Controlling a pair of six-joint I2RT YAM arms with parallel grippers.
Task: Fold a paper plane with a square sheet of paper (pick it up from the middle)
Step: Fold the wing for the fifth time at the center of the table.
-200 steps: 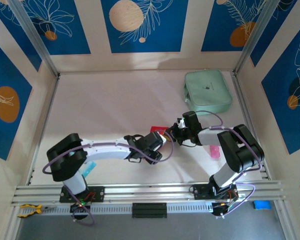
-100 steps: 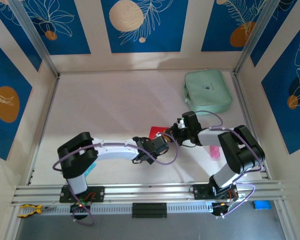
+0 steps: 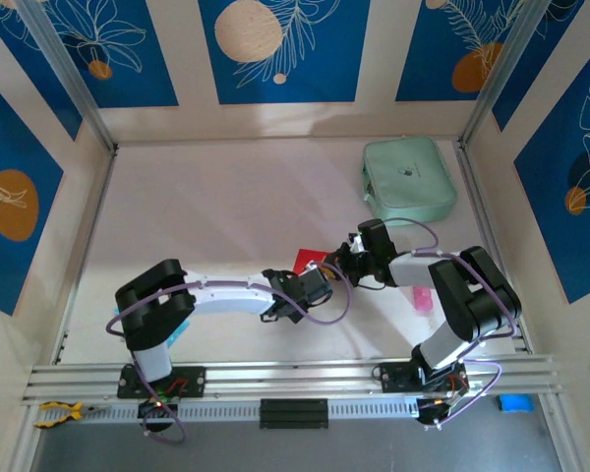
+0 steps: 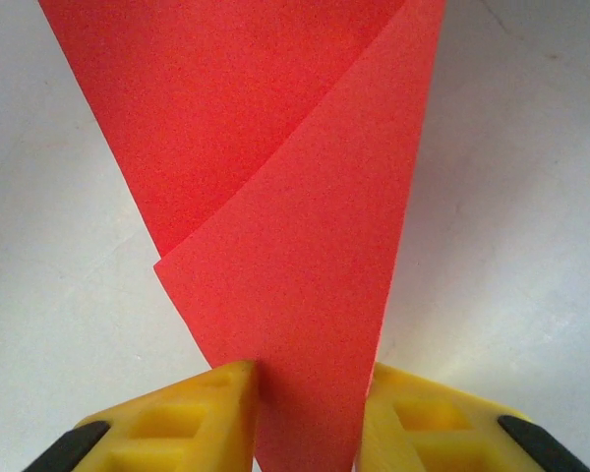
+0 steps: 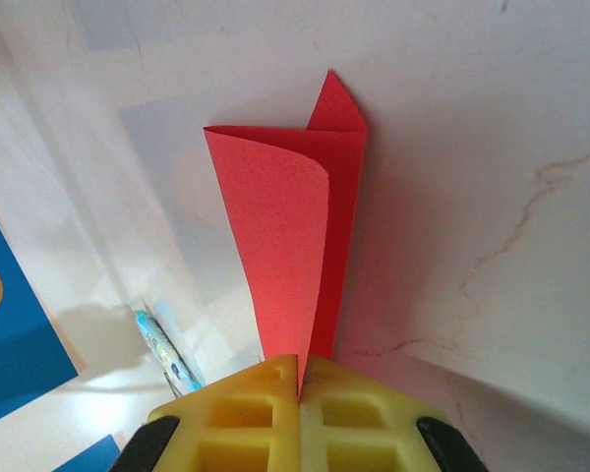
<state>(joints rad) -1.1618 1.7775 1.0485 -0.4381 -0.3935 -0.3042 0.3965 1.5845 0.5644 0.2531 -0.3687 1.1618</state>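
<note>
The square sheet of paper (image 3: 306, 259) is bright red and loosely folded, and it sits near the middle of the table between the two grippers. In the right wrist view the paper (image 5: 290, 226) rises as a curled flap, and my right gripper (image 5: 300, 379) is shut on its narrow near end. In the left wrist view the paper (image 4: 275, 177) tapers down between my yellow fingers (image 4: 221, 408). There the left gripper (image 4: 310, 379) has its jaws a paper's width apart, both brushing the paper's edges. From above, the left gripper (image 3: 310, 279) sits just below the paper and the right gripper (image 3: 333, 263) just right of it.
A mint-green pouch (image 3: 408, 180) lies at the back right. A small blue-and-white packet (image 3: 177, 329) rests by the left arm's base, and the packet (image 5: 162, 349) also shows in the right wrist view. A pink item (image 3: 423, 298) lies beside the right arm.
My left arm has lowered its gripper a little at the paper, and its jaws have narrowed around it. The right arm has held still with the paper.
</note>
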